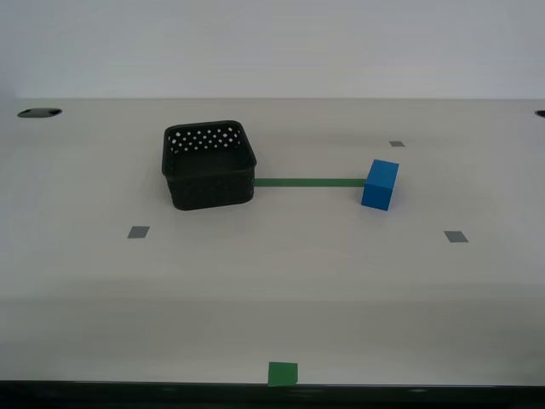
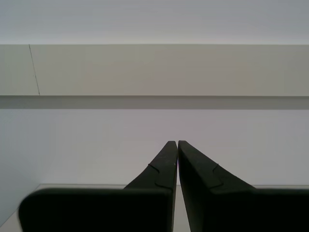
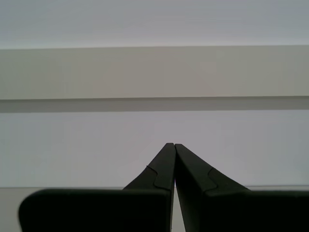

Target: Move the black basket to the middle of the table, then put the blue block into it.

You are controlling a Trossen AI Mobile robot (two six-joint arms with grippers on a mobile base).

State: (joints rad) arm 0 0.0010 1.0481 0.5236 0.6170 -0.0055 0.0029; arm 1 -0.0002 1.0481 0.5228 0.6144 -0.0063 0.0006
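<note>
Black basket [image 1: 209, 164]: square plastic tub, rounded corners, walls pierced with rows of small round holes, open top, sitting upright on the table [image 1: 272, 290]. It sits set back from the table's near edge and toward the exterior view's left of the table's middle.

Blue block [image 1: 380, 184]: small solid bright blue cuboid, plain smooth faces, longer than it is tall, lying flat. Well apart from the basket, toward the exterior view's right.

Green tape strip [image 1: 311, 181]: thin flat line on the tabletop running between the two; one end meets the basket's base, the other reaches the block's base.

Table surface: flat, matte off-white. Small grey tape squares on it: one [image 1: 138, 232] nearer the front than the basket, one [image 1: 456, 237] nearer the front than the block, one [image 1: 396, 143] behind the block. Green tape square [image 1: 283, 374] at the near edge, about mid-width. Dark oval cutout [image 1: 39, 112] at the far edge, at the exterior view's left.

My first gripper [image 3: 174, 145]: black fingers tapering to points, tips pressed together, nothing between them. Only a pale wall with a horizontal band ahead of it; no basket or block in its view.

My second gripper [image 2: 177, 142]: same black tapered fingers, tips closed against each other, empty. Same blank wall ahead.

Neither gripper shows in the exterior view, so basket and block are both clear of the fingers.
</note>
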